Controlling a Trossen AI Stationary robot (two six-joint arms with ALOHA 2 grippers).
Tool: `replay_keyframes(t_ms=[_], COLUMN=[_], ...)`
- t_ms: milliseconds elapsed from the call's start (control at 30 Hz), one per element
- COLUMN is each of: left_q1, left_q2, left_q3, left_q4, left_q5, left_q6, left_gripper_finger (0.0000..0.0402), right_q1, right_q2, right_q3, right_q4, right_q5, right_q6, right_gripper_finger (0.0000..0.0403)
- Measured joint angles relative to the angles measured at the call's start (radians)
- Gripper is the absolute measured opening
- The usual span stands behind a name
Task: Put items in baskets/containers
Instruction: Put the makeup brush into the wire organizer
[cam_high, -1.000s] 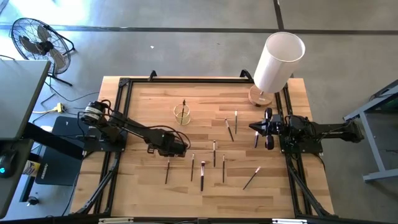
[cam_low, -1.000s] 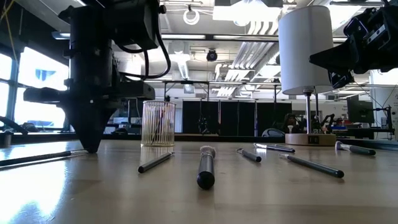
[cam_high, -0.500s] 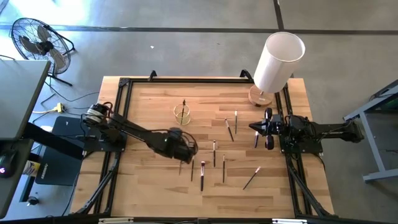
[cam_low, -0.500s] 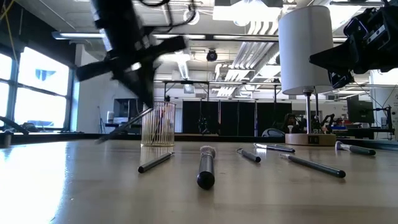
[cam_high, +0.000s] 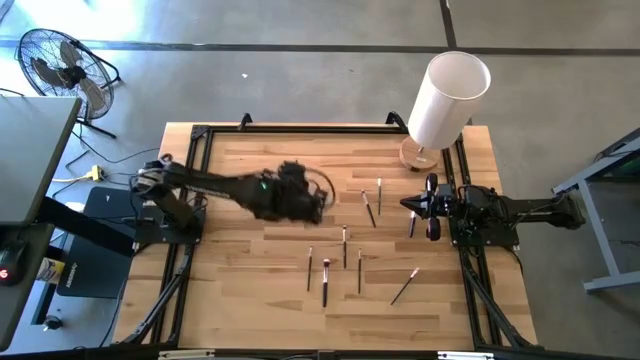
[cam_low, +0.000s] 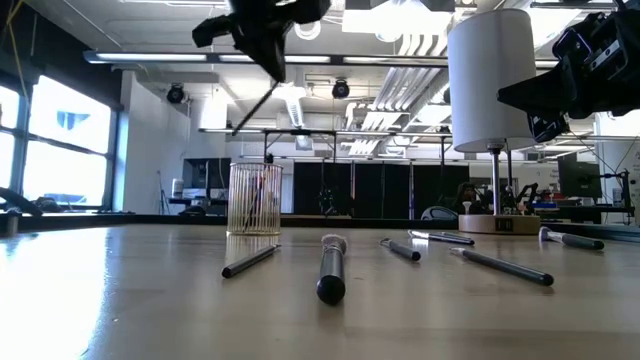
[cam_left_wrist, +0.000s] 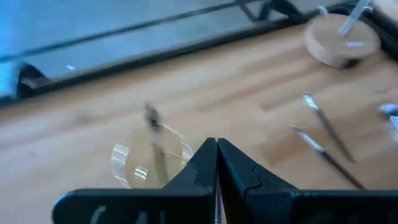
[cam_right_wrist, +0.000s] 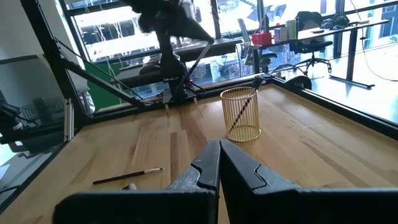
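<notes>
- Nearest in the low view, a thick dark brush lies on the wooden table, pointing at the camera, with a thinner stick just to one side and several more sticks spread out on the other.
- From above, these loose brushes lie scattered across the middle and right of the table, apart from one another.
- Farther back stands the small gold wire cup, upright, with one stick already leaning inside it.
- The left gripper hangs high above the cup, fingers pinched on a thin brush that slants down from it.
- The right gripper waits at the table's right edge, fingers pressed together on nothing.
- Behind it stands the tall white cylinder.
</notes>
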Motion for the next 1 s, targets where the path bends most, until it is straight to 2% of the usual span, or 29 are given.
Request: replay_keyframes(t_ms=[133, 233, 300, 367, 467, 600, 733, 867, 1000], left_q1=[0.099, 0.177, 0.233, 0.289, 0.367, 0.428, 0.463, 0.46, 0.46], left_q2=[-0.094, -0.176, -0.256, -0.302, -0.371, -0.402, -0.416, -0.41, -0.416], left_q3=[-0.065, -0.142, -0.233, -0.323, -0.492, -0.681, -0.813, -0.88, -0.879], left_q4=[0.086, 0.282, 0.361, 0.588, 0.805, 1.156, 1.368, 1.391, 1.405], left_q5=[0.011, 0.04, 0.093, 0.164, 0.299, 0.447, 0.547, 0.55, 0.547], left_q6=[0.195, 0.353, 0.456, 0.549, 0.676, 0.775, 0.836, 0.838, 0.843], left_gripper_finger=[0.0, 0.0, 0.0, 0.0, 0.0, 0.0, 0.0, 0.0001, 0.0009], right_q1=[0.0, 0.0, 0.0, 0.0, 0.0, 0.0, 0.0, 0.0, 0.0], right_q2=[0.0, 0.0, 0.0, 0.001, 0.004, 0.008, 0.013, 0.022, 0.027], right_q3=[0.0, 0.0, 0.0, 0.0, 0.0, 0.0, 0.0, 0.0, 0.0], right_q4=[0.0, 0.0, 0.0, 0.003, 0.0, 0.0, 0.001, 0.0, -0.001], right_q5=[0.0, 0.0, 0.0, 0.0, 0.0, -0.001, 0.0, 0.0, 0.0], right_q6=[0.0, 0.0, 0.0, 0.0, 0.0, 0.0, 0.0, 0.0, 0.0], right_gripper_finger=[0.0005, 0.0005, 0.0005, 0.0005, 0.0005, 0.0005, 0.0005, 0.0005, 0.0005])
